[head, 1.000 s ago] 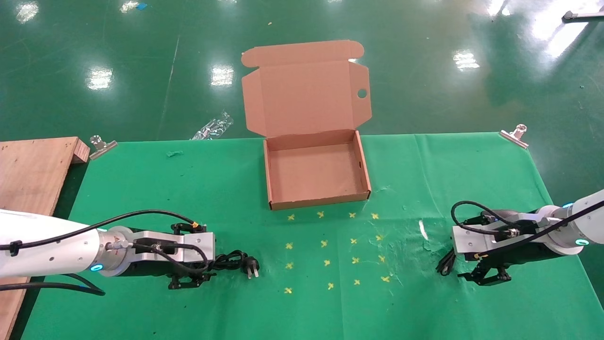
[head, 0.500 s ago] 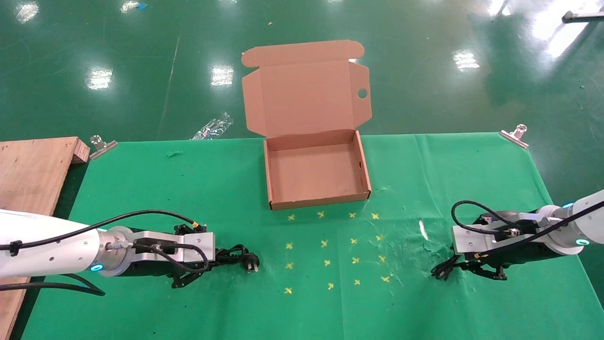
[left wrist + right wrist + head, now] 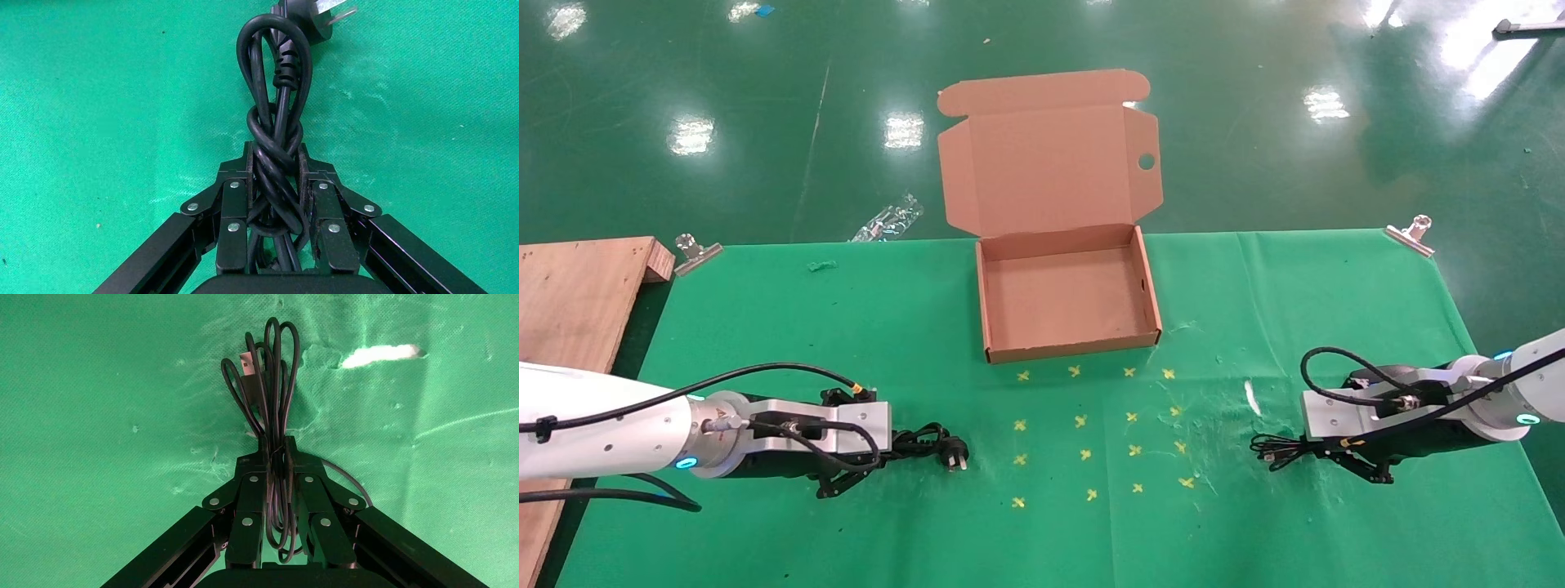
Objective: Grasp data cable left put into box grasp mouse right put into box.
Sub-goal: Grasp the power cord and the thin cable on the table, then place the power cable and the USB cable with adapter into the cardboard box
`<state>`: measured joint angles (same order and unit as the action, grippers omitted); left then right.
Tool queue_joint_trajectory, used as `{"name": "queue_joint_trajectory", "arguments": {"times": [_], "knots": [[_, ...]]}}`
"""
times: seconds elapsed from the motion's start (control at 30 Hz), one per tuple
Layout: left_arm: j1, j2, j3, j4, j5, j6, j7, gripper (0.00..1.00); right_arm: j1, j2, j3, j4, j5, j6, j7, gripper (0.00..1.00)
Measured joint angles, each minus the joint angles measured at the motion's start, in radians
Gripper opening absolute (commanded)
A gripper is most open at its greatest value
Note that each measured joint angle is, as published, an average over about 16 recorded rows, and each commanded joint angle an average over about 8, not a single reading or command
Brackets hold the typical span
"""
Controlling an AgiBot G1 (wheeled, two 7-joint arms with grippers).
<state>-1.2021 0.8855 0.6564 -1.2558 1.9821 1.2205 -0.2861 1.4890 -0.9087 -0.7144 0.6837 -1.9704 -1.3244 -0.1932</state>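
Left wrist view shows the left gripper (image 3: pixel 275 177) clamped on the power cord (image 3: pixel 275 110) at its twisted middle, resting on the green cloth (image 3: pixel 92 92); stiff, heavy cord, a sound hold. Right gripper (image 3: pixel 280 462) pinches the mouse's thin cord, limp and slippery; its USB plug is visible.

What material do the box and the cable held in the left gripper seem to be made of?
The box looks like brown corrugated cardboard, matte, with folded flaps and raw cut edges. The power cord, clamped in the left gripper, seems rubber or plastic sheathed: smooth black with a slight sheen, and its plug shows metal prongs.
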Motion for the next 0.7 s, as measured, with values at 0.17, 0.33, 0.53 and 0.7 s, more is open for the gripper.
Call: {"name": "queue_joint_trajectory", "arguments": {"times": [0.17, 0.33, 0.53, 0.7], "knots": [[-0.030, -0.004, -0.015, -0.014, -0.037, 0.028, -0.013, 0.00, 0.025, 0.023, 0.013, 0.032, 0.012, -0.015, 0.001, 0.00], [-0.088, 0.023, -0.034, -0.027, -0.080, 0.053, -0.040, 0.00, 0.058, 0.064, 0.035, 0.091, 0.031, -0.036, 0.018, 0.00], [-0.149, 0.138, -0.032, -0.011, -0.060, 0.000, -0.079, 0.00, 0.092, 0.131, 0.071, 0.196, 0.070, -0.070, 0.059, 0.00], [-0.167, 0.290, 0.013, 0.062, 0.070, -0.154, -0.109, 0.00, 0.103, 0.184, 0.098, 0.304, 0.101, -0.102, 0.117, 0.00]]}}
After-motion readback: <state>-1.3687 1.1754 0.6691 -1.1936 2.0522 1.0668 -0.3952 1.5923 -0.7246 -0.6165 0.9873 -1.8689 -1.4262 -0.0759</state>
